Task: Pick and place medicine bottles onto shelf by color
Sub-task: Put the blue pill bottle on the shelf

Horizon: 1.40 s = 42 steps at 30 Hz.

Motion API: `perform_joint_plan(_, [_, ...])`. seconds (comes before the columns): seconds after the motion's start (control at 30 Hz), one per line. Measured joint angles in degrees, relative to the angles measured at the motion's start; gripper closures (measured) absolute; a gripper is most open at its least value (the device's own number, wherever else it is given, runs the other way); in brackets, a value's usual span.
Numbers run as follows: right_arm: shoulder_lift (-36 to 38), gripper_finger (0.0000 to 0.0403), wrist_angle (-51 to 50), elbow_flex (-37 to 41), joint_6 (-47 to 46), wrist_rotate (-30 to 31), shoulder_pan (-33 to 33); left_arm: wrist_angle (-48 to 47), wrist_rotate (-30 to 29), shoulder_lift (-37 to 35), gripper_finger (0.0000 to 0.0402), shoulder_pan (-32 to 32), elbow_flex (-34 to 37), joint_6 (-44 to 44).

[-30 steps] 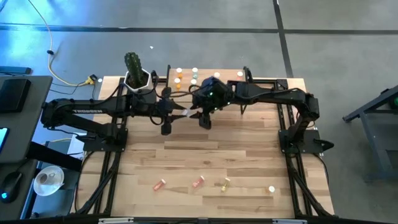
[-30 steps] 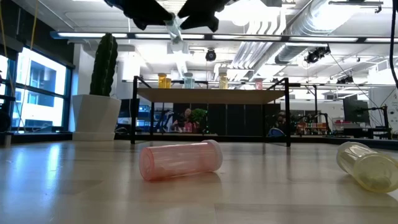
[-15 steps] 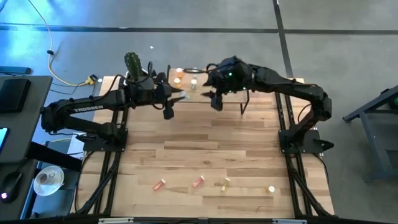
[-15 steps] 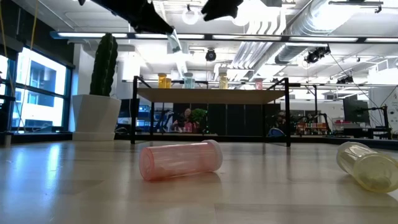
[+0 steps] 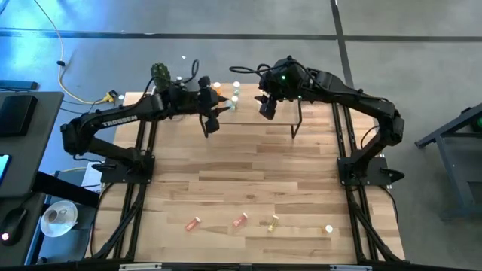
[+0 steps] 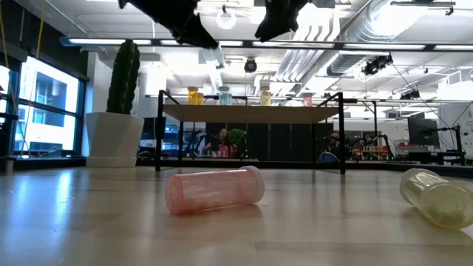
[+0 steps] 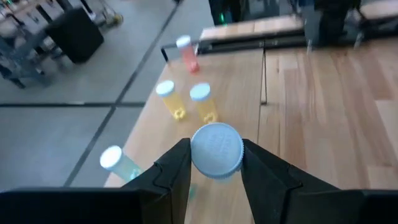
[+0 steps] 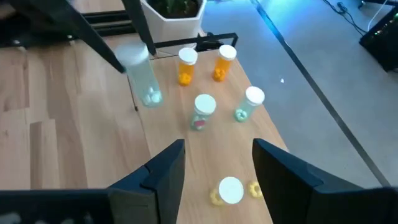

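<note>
My left gripper [image 5: 215,114] is shut on a pale green medicine bottle [image 6: 216,56] with a white cap, high above the shelf's left part. The shelf [image 5: 295,113], a light wood top on black legs, stands at the table's far edge. Several orange, pale green and yellow bottles [image 8: 185,65] stand upright on it. My right gripper [image 5: 267,107] is open and empty above the shelf, to the right of the held bottle. Red-pink bottles [image 5: 193,223] and a yellow one [image 5: 271,221] lie on their sides near the table's near edge. My left gripper pinches the bottle's white cap end [image 7: 216,151] between its two fingers [image 7: 177,169], one on either side. The bottle's body hangs slanted below the fingers [image 8: 143,78]. It is lifted clear of the shelf and of the bottles on it.
A cactus in a white pot [image 5: 162,79] stands at the far left corner, beside the shelf. One more bottle [image 5: 328,228] stands near the table's near right edge. The table's middle [image 5: 248,173] is bare wood.
My left gripper has carried the pale green bottle toward the table's far edge, over the shelf. My right gripper has drawn away from the bottle, toward the far edge and to the right, and now hangs above the shelf.
</note>
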State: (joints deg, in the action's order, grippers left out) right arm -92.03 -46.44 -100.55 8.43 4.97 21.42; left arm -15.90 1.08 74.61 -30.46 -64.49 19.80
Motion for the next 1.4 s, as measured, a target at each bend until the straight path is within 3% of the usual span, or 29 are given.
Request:
perform_joint_plan(0.4, [0.0, 0.0224, -1.4, 0.0, 0.0, 0.0, 0.0, -6.2, 0.0, 8.9, 0.0284, 0.0, -6.0, 0.3])
perform_joint_plan(0.83, [0.0, 0.0224, -2.3, 0.0, 0.5, 0.0, 0.0, -7.4, 4.5, 10.6, 0.0284, -3.4, -6.4, -4.3])
perform_joint_plan(1.4, [0.0, 0.0224, -2.3, 0.0, 0.6, 0.0, 0.0, -8.2, 3.9, 13.1, 0.0284, -3.7, -6.4, -4.6])
